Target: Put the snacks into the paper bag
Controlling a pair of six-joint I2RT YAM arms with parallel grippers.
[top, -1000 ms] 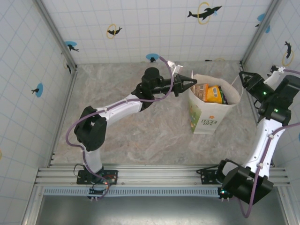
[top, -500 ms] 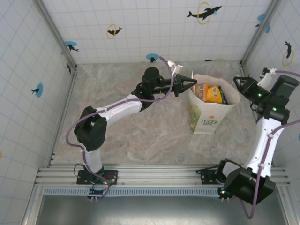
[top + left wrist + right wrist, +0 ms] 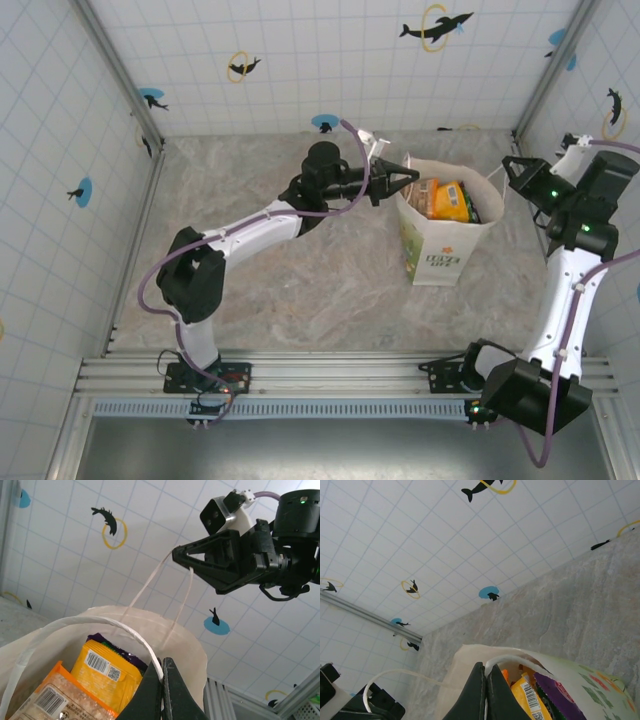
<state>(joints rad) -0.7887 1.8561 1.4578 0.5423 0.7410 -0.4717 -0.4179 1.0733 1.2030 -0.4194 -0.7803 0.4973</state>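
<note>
Top external: left gripper (image 3: 410, 179) and right gripper (image 3: 508, 166) are both clenched, each pinching a handle (image 3: 90, 619) of the paper bag (image 3: 437, 258), which stands upright between the two sets of fingertips. Snacks (image 3: 448, 199) sit inside, below both pinches; orange, yellow and purple packets are visible. Loading looks finished. Next, probably: release both handles evenly so the bag doesn't tip.

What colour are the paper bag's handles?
White; the handles show best in the left wrist view.

White paper bag (image 3: 437, 252) upright; snacks (image 3: 449, 200) inside (orange, yellow).
</note>
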